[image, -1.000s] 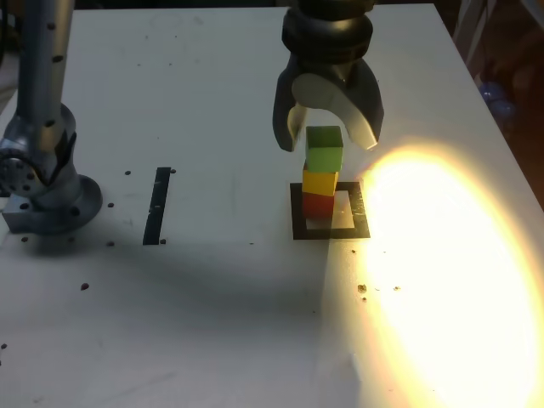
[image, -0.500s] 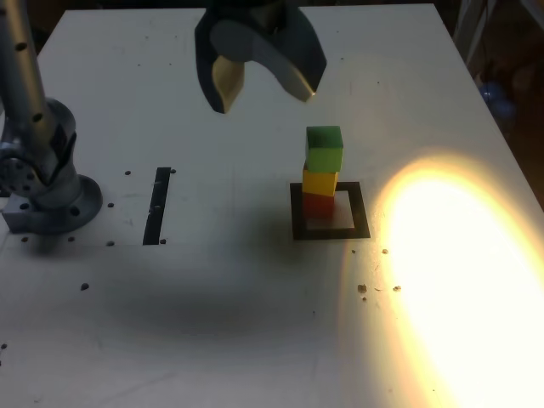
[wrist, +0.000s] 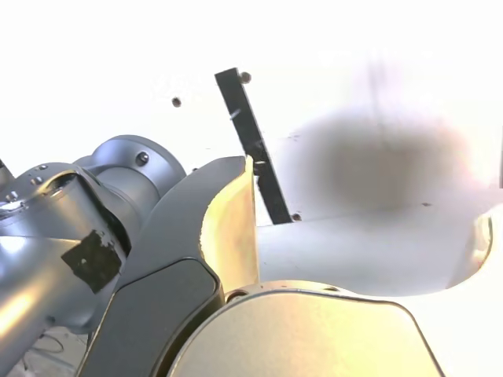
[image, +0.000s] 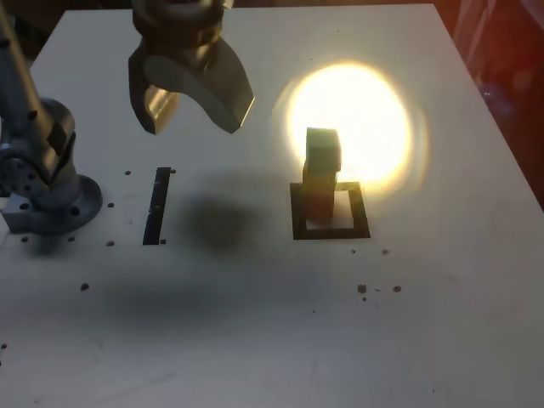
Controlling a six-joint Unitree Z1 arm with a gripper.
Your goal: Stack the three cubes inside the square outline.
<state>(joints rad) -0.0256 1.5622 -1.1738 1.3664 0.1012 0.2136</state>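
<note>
A stack of three cubes stands in the black tape square outline (image: 330, 230), on its left part in the exterior view. The top cube (image: 324, 150) reads as green; the middle cube (image: 319, 181) and bottom cube (image: 317, 206) are in shadow against a bright light spot, so their colours barely show. My gripper (image: 194, 119) hangs open and empty above the table, well off to the exterior view's left of the stack. In the wrist view my gripper (wrist: 365, 236) shows wide-spread jaws over bare table; no cube appears there.
A thin black tape strip (image: 158, 205) lies below the gripper, also seen as the tape strip (wrist: 253, 144) in the wrist view. The arm's grey base (image: 42, 183) stands at the exterior view's left edge. A bright light spot (image: 353, 119) falls behind the stack.
The gripper, open around the green cube a second ago, has lifted away and swung to the exterior view's left. The stack stays put. The light spot moved from the right to behind the stack.
</note>
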